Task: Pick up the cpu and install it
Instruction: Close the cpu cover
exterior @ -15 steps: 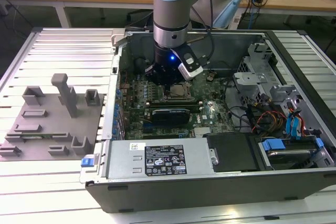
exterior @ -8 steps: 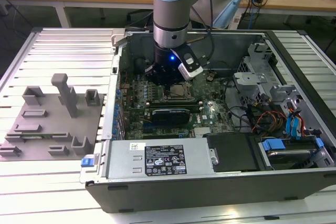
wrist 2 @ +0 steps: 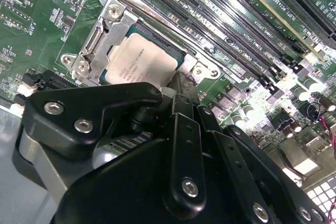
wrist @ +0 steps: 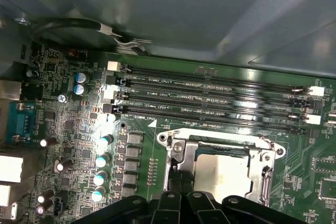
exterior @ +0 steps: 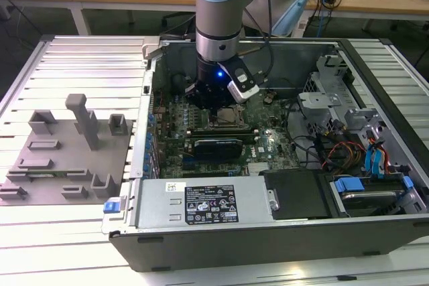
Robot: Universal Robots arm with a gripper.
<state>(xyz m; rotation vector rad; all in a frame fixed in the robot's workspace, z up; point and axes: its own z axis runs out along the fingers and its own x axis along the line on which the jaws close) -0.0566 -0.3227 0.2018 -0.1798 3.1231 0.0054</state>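
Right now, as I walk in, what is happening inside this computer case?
The robot arm reaches down into the open computer case, and its gripper hangs just over the processor socket. The cpu lies flat inside the socket frame, silvery top up, as both wrist views show. The gripper is right at the cpu's edge, but it does not grip it. A grey tray stands outside the case, on the exterior view's left.
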